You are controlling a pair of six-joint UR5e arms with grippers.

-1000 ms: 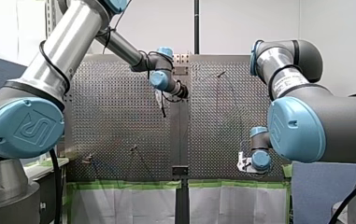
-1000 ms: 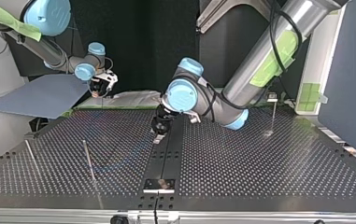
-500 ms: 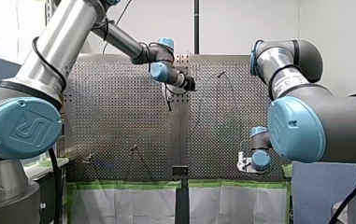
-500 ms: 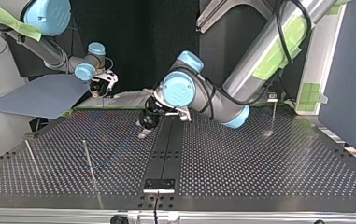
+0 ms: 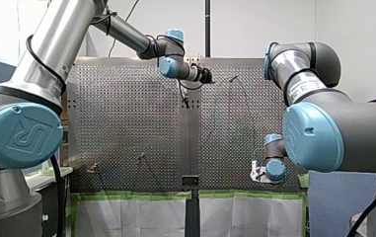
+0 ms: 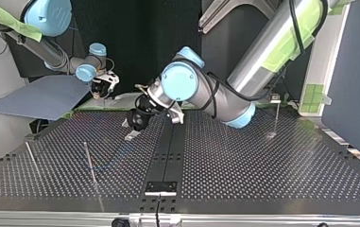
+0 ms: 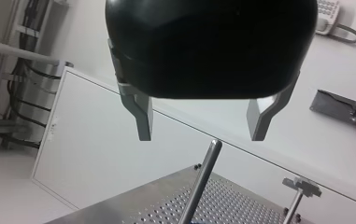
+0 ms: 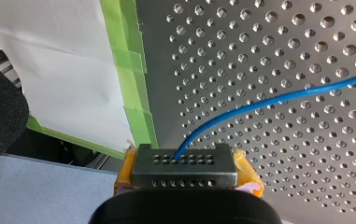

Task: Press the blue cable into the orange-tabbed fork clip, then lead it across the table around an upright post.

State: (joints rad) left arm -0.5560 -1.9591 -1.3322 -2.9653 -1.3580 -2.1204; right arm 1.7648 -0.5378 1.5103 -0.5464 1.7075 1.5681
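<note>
While the blue cable is still being held pinched by the right gripper at the top view's upper left, the left gripper, jaws wide and empty, is being swung leftward there toward an upright post, so routing is probably being started.

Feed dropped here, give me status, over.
Left gripper open, empty. Right gripper shut on blue cable. Upright post just ahead of left gripper.
</note>
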